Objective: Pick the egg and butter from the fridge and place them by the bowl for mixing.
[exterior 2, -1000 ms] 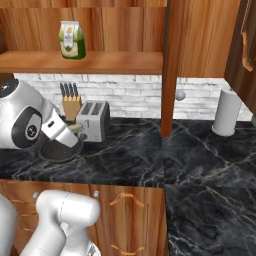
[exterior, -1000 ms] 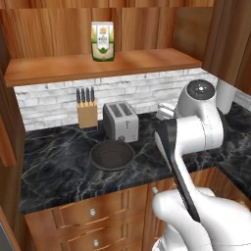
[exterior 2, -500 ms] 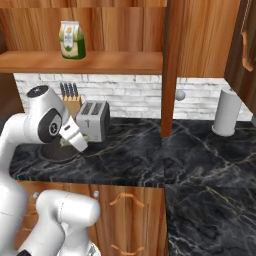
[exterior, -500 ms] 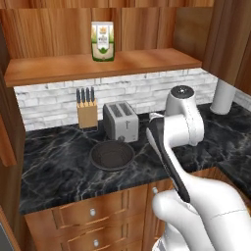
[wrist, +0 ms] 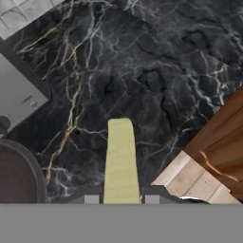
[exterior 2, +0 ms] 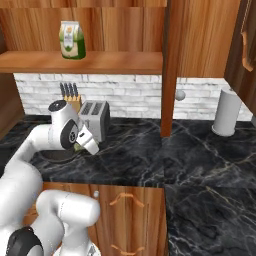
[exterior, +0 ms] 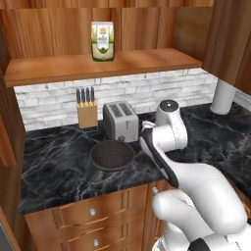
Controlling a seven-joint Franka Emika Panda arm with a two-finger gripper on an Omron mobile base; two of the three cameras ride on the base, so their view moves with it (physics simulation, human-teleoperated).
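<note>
Gripper (wrist: 121,198) is clamped on the butter (wrist: 120,159), a pale yellow block sticking out from between the two finger tips in the hand view, held above the black marble counter (wrist: 142,71). In that view the dark bowl (wrist: 16,173) sits at lower left with its rim close to the butter, the silver toaster (wrist: 19,95) is at left, and the wooden cabinet front (wrist: 213,161) is at lower right. Left base view: arm bent low over the counter (exterior: 59,166), bowl (exterior: 112,155) just in front of the toaster (exterior: 120,120), knife block (exterior: 86,109) left of the toaster by the brick wall, paper towel roll (exterior: 223,95) far right, a green and white carton (exterior: 103,41) on the wooden shelf (exterior: 73,66). Right base view: hand end of the arm sits beside the toaster (exterior 2: 95,119), bowl (exterior 2: 57,154) mostly hidden behind the arm
</note>
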